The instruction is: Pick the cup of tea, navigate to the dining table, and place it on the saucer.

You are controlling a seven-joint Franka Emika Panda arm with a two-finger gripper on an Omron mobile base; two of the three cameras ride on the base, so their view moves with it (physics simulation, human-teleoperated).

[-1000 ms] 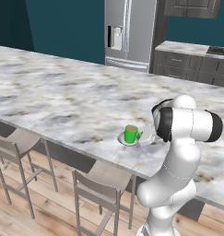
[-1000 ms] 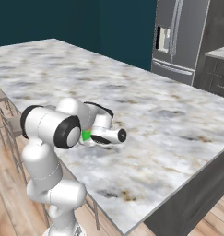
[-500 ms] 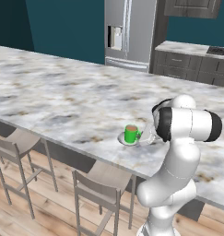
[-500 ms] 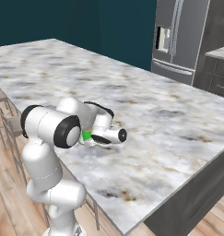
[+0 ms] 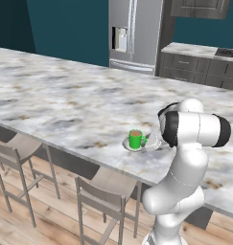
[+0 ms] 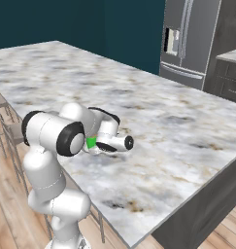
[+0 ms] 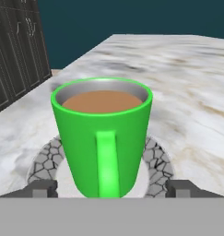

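1. The bright green cylindrical cup of tea stands upright on the single round grey-white marbled saucer, on the marbled stone dining table.
2. The hand view shows brown liquid and the handle facing the camera.
3. The gripper has its fingertips apart, flanking the cup.
4. The left base view shows two stools.
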